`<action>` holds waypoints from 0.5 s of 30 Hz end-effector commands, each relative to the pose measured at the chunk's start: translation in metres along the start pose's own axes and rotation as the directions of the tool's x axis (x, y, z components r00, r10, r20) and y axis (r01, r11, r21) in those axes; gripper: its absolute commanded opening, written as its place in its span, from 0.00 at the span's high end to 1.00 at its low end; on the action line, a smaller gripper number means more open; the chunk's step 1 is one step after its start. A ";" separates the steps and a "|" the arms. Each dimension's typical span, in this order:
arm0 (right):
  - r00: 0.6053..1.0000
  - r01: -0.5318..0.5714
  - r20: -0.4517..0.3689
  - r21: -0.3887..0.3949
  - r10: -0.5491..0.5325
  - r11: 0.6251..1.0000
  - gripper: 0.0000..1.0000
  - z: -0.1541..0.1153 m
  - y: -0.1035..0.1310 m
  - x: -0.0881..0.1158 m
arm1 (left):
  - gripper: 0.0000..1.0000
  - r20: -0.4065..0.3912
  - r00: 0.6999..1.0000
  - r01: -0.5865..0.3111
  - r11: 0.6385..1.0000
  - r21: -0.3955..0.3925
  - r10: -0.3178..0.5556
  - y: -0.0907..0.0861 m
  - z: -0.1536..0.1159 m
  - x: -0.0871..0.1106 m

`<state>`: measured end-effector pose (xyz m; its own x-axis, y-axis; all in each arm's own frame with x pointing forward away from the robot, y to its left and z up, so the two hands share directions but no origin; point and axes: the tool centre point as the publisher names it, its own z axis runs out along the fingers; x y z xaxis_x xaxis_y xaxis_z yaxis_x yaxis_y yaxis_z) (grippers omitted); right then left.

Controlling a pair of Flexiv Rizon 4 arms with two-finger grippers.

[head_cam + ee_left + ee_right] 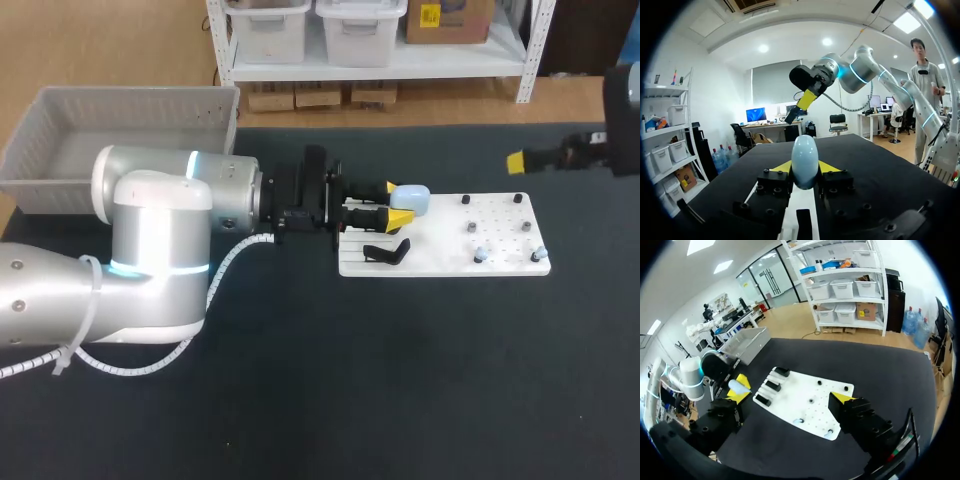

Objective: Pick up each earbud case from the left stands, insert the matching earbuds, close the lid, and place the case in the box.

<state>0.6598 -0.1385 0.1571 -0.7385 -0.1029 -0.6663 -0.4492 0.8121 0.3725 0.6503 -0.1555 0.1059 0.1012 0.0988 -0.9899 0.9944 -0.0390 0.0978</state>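
Right now our left gripper (397,202) pinches the pale blue earbud case (805,161) from both sides at the left edge of the white board (500,262); our right gripper (517,161) hangs wide open, empty. We reckon its smooth, rounded shell could slip free if we lift fast.

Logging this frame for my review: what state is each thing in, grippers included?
left gripper: shut on the earbud case
earbud case: lid closed, held between the fingers
right gripper: open, holding nothing
earbuds: sitting on the white board, not in a case
black stands: bare, no case on them
box: no case in it
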 end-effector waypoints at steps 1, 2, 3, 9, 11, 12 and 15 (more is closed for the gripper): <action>1.000 0.006 -0.028 -0.049 -0.008 0.999 0.00 0.002 0.015 0.009 | 1.00 0.005 1.000 -0.003 1.000 -0.005 0.003 -0.001 0.000 0.001; 0.999 0.013 -0.035 -0.053 -0.015 0.999 0.00 0.004 0.020 0.011 | 1.00 0.005 1.000 -0.003 1.000 -0.005 0.003 -0.001 0.000 0.001; 0.999 0.008 -0.044 -0.066 -0.011 0.998 0.00 0.006 0.026 0.014 | 1.00 0.005 1.000 -0.003 1.000 -0.005 0.003 -0.001 0.000 0.001; 0.995 0.025 -0.093 -0.106 -0.035 0.994 0.00 0.016 0.055 0.029 | 1.00 0.005 1.000 -0.003 1.000 -0.005 0.003 -0.001 0.000 0.001; 0.994 0.025 -0.107 -0.116 -0.038 0.993 0.00 0.019 0.061 0.034 | 1.00 0.005 1.000 -0.003 1.000 -0.005 0.003 -0.001 0.000 0.001; 0.992 0.030 -0.118 -0.119 -0.044 0.992 0.00 0.021 0.063 0.037 | 1.00 0.005 1.000 -0.003 1.000 -0.005 0.003 -0.001 0.000 0.001; 0.988 0.041 -0.141 -0.127 -0.059 0.991 0.00 0.027 0.069 0.045 | 1.00 0.005 1.000 -0.003 1.000 -0.005 0.003 -0.001 0.000 0.001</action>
<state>0.6056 -0.0756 0.1392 -0.7763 -0.2261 -0.5884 -0.5297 0.7399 0.4146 0.6502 -0.1557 0.1057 0.1016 0.0985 -0.9899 0.9944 -0.0381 0.0982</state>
